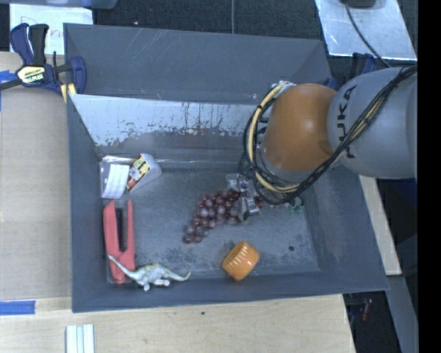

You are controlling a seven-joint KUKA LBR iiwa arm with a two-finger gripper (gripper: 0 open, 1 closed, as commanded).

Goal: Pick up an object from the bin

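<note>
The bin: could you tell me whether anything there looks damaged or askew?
The bin's back wall is scuffed with pale whitish-grey patches, like worn paint. The orange cup near the front seems tipped on its side. Nothing else stands out.

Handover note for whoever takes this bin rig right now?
Gripper: down in the bin, at the upper right end of the dark red grape bunch. Grip cannot be confirmed.
Others: orange cap near the front wall. Red-handled tool, white toy lizard and bagged packet on the left.
Done: approach. Nothing lifted.
Left: secure one thing and raise it out.
</note>
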